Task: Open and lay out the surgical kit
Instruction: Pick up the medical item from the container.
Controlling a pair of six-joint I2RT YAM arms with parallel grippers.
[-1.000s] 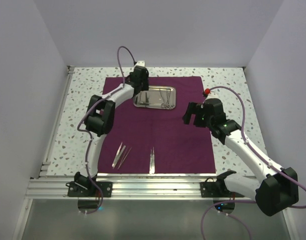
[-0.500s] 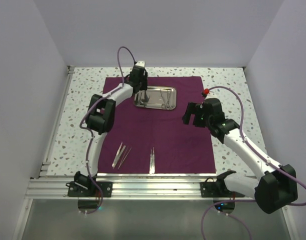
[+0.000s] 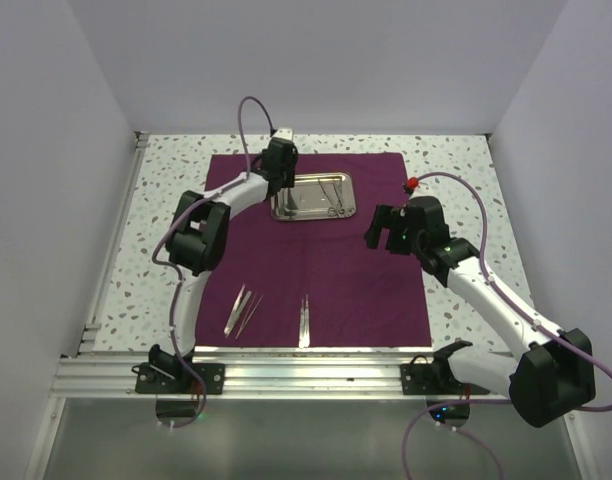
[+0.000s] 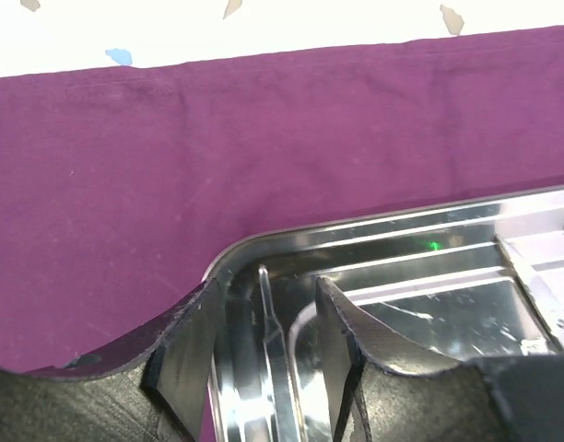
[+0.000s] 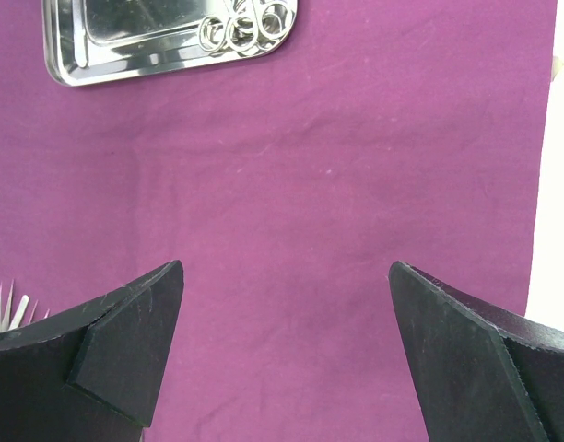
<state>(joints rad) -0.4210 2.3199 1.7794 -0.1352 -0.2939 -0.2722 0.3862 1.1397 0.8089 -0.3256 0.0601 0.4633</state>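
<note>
You are straddling a slim instrument (image 4: 262, 276) at the left end of the tray (image 4: 393, 226), on the far half of the cloth (image 4: 153, 157), with the left hand (image 4: 264, 318) parted, so be centring it and sinking both tips to the tray floor before clamping; the right hand (image 5: 282, 322) is hovering wide apart.

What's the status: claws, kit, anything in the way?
Left claw open, straddling a slim tool in the tray. Right claw open, empty, over the cloth. Nothing in the way.
</note>
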